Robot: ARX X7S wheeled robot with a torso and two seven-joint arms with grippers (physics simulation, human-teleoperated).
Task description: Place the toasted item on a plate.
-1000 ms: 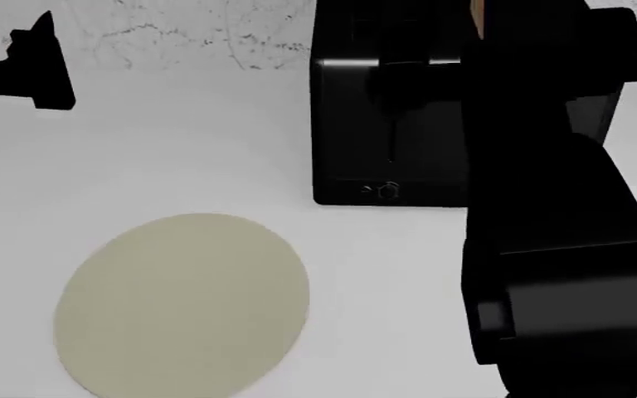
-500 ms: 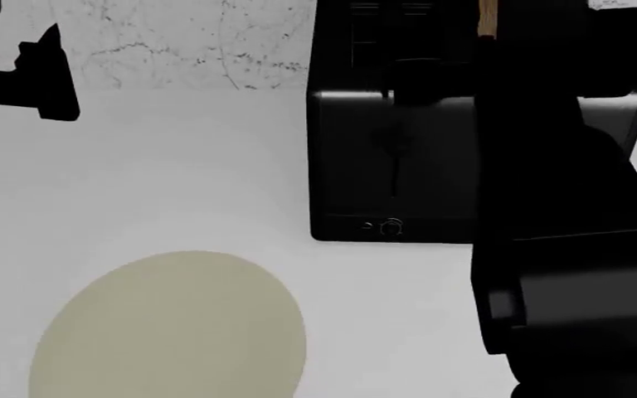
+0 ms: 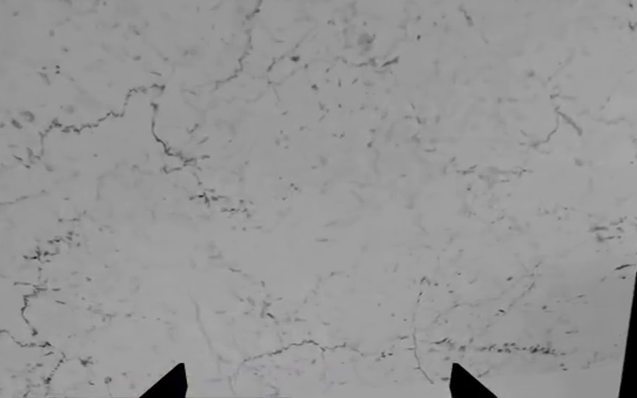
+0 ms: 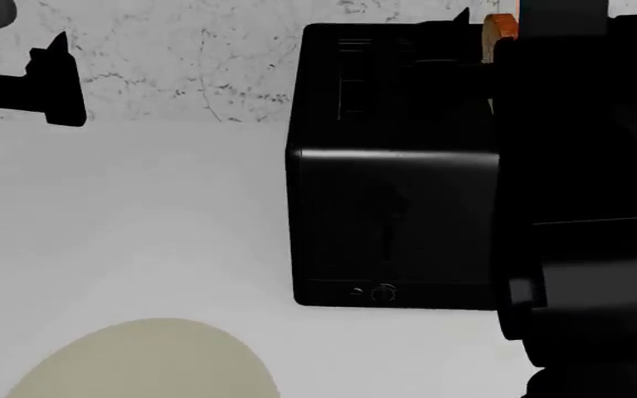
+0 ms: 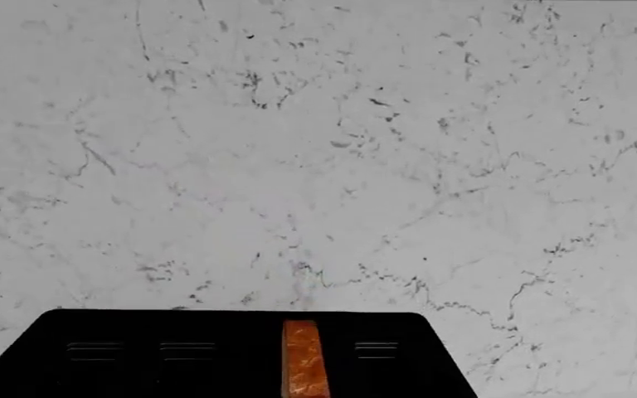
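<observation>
Since the earlier frames the head view has tilted up: the plate (image 4: 142, 361) has slid to the bottom edge and the toaster (image 4: 391, 174) fills more of the picture. The right tool's own state cannot be told, since its tips show in no view. Just ahead of it and below, the toasted item (image 5: 304, 358) stands on edge in the toaster slot, long axis running away from the tool. Well off to the side, the left tool (image 3: 316, 383) hangs open over bare worktop (image 3: 318, 182).
</observation>
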